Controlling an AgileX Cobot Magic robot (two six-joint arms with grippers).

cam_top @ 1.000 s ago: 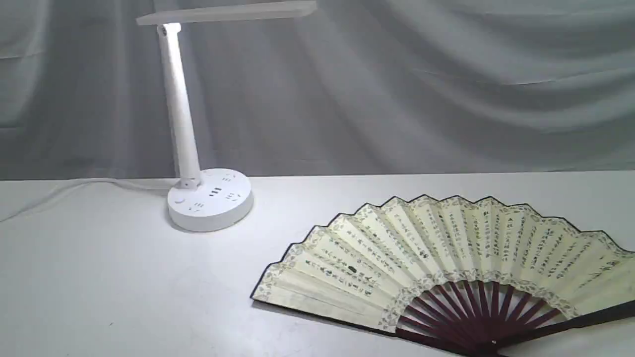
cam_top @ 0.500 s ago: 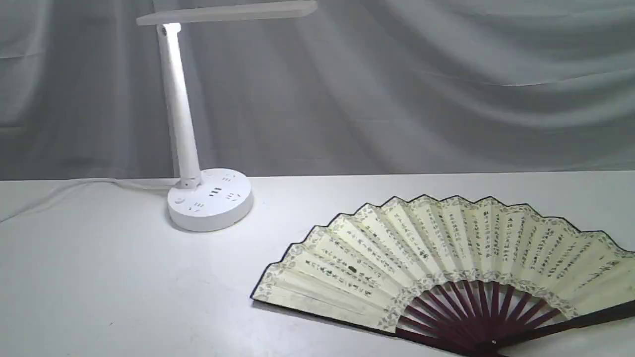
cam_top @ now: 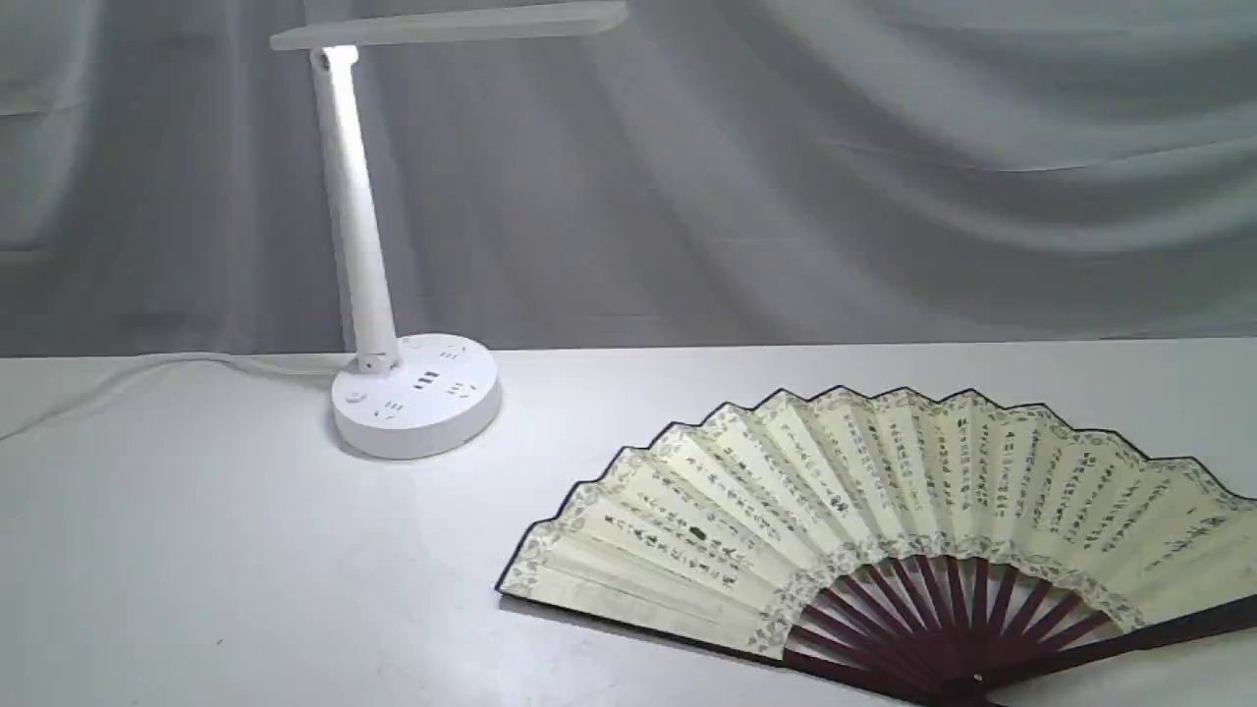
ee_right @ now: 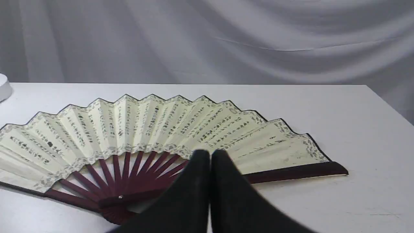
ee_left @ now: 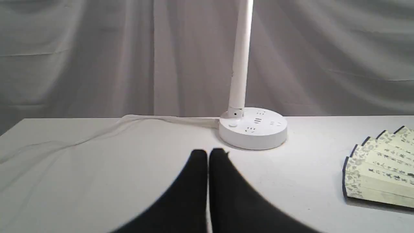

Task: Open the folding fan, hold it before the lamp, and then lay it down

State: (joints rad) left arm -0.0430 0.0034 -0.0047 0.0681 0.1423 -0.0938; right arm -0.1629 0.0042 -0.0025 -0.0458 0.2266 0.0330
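Lamp head (cam_top: 452,26) appears only in the exterior view.

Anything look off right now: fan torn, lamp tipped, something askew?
Nothing stands out. The folding fan lies spread flat on the table, no tears visible; the lamp stands upright, apart from it. The left claw and right claw are shut and empty.

On the worktop (cam_top: 196,550) the lamp (cam_top: 355,216) is stood far left. The folding fan (cam_top: 884,511) is laid flat near right, well apart from it. A cable (cam_top: 177,365) is run left from the lamp base. A curtain (cam_top: 786,177) is hung behind.
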